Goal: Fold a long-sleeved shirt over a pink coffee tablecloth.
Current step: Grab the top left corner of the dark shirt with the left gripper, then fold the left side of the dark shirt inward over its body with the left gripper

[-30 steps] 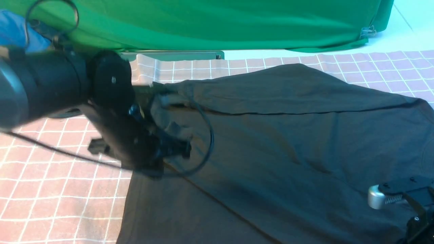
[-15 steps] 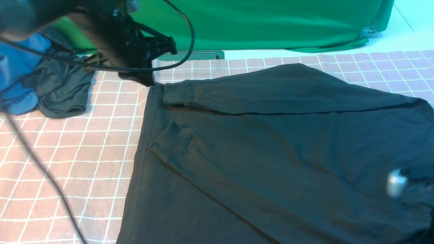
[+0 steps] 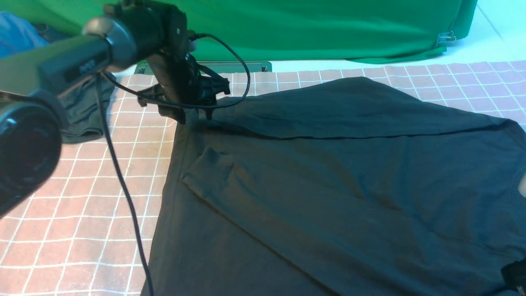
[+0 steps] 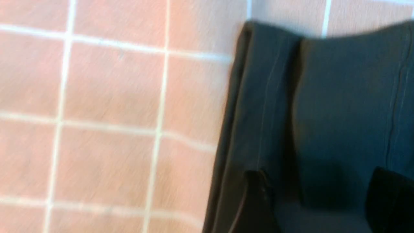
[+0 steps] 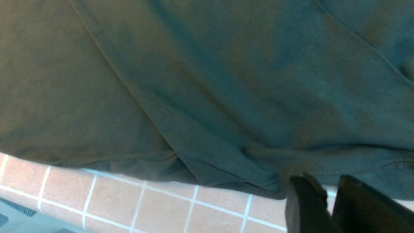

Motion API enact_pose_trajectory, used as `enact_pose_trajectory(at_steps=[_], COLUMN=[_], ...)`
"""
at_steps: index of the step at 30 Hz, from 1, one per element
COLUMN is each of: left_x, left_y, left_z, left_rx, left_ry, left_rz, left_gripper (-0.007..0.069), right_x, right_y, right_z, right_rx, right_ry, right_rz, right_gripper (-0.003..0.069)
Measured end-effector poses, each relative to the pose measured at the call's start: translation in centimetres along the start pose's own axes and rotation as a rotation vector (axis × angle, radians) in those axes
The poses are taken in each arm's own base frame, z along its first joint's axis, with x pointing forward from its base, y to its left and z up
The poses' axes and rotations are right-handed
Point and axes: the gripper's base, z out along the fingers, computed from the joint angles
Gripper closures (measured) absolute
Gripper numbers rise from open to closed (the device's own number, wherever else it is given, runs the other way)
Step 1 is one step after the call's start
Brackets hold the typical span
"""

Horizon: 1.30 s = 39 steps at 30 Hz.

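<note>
Left gripper (image 3: 194,118) jaws apart, empty, over long-sleeved shirt (image 3: 328,185) at its ten o'clock corner; right gripper (image 5: 323,182) at five o'clock edge, can't tell if gripping; pink coffee tablecloth (image 3: 61,213) underneath.

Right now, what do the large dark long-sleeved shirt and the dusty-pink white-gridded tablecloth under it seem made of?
Large dark long-sleeved shirt: soft matte knit, probably cotton jersey; it lies in limp folds with stitched hems. Dusty-pink white-gridded tablecloth: thin matte woven cloth, fibre unclear; a fine grain shows close up, and it ripples slightly.
</note>
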Motion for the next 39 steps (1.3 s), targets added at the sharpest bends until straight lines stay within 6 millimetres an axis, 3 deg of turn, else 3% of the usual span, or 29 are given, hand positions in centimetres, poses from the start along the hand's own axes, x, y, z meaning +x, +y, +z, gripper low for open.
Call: enact_pose_trajectory(at_steps=[6, 10, 14, 16, 18, 21, 24, 29, 33, 39], left_x=[0.0, 0.4, 0.3, 0.4, 0.4, 0.4, 0.1, -0.8, -0.4, 0.6], left_y=[-0.2, -0.3, -0.3, -0.4, -0.3, -0.2, -0.1, -0.1, 0.2, 0.6], left_z=[1.5, 2.7, 2.7, 2.7, 2.6, 2.2, 0.7, -6.1, -10.0, -12.9], left_rx=[0.020, 0.019, 0.027, 0.030, 0.028, 0.016, 0.012, 0.053, 0.067, 0.066], left_ry=[-0.012, 0.003, 0.000, 0.006, 0.012, 0.019, 0.011, -0.056, -0.045, 0.020], left_rz=[0.000, 0.005, 0.014, 0.046, 0.057, 0.069, 0.071, 0.079, 0.082, 0.078], left_gripper=[0.0189, 0.0282, 0.0404, 0.0539, 0.0585, 0.0595, 0.0594, 0.0594, 0.0594, 0.0594], right_x=[0.0, 0.0, 0.0, 0.0, 0.0, 0.0, 0.0, 0.0, -0.2, -1.2], right_y=[0.0, 0.0, 0.0, 0.0, 0.0, 0.0, 0.0, 0.0, 0.0, -0.3], right_z=[0.0, 0.0, 0.0, 0.0, 0.0, 0.0, 0.0, 0.0, 0.0, -0.1], right_rx=[0.000, 0.000, 0.000, 0.000, 0.000, 0.000, 0.000, 0.000, 0.000, 0.036], right_ry=[0.001, 0.001, 0.001, 0.001, 0.001, 0.001, 0.001, -0.001, -0.026, -0.130], right_rz=[0.009, 0.013, 0.016, 0.017, 0.017, 0.018, 0.019, 0.020, 0.020, -0.003], right_gripper=[0.0473, 0.0468, 0.0463, 0.0463, 0.0463, 0.0463, 0.0463, 0.0458, 0.0450, 0.0445])
